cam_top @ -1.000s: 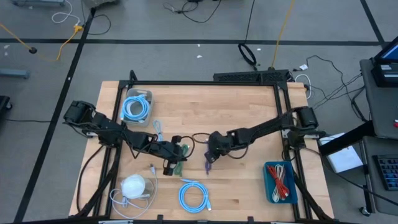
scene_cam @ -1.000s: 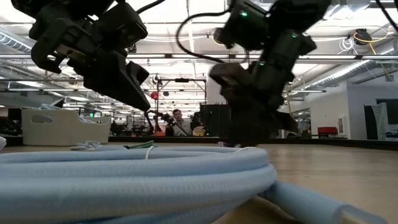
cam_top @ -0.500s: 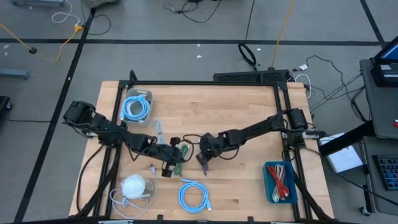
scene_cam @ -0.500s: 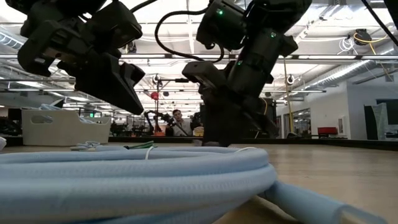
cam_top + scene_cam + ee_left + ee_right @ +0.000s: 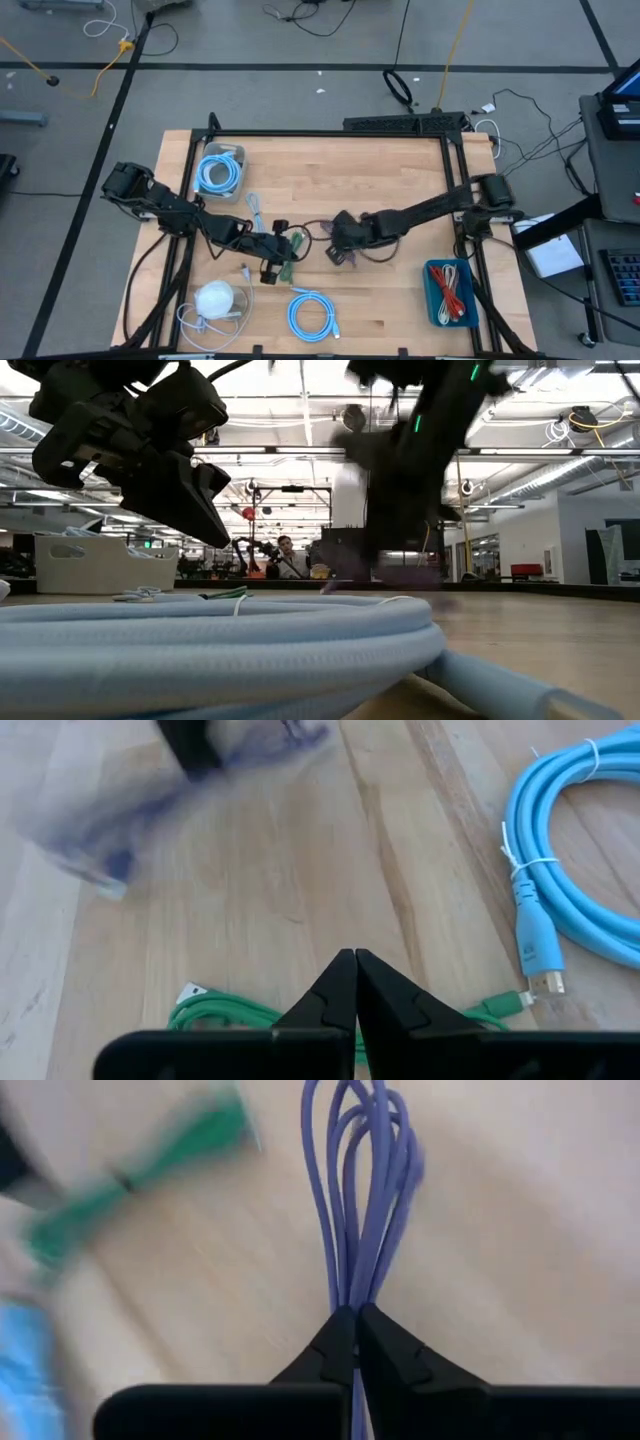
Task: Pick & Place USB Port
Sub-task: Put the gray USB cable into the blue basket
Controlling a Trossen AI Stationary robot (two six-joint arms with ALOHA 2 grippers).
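Purple cable bundle (image 5: 362, 1200) sits pinched in the closed right end effector (image 5: 343, 250), now lifted slightly above mid-surface (image 5: 400, 170). Left end effector (image 5: 354, 982) stays closed, empty, above the green cable (image 5: 225, 1016).

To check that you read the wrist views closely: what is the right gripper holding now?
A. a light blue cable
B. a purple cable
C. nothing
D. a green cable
B: in the right wrist view the right gripper is shut on the looped purple cable; the green cable lies apart on the table.

No legible text, label, brand or number anywhere.
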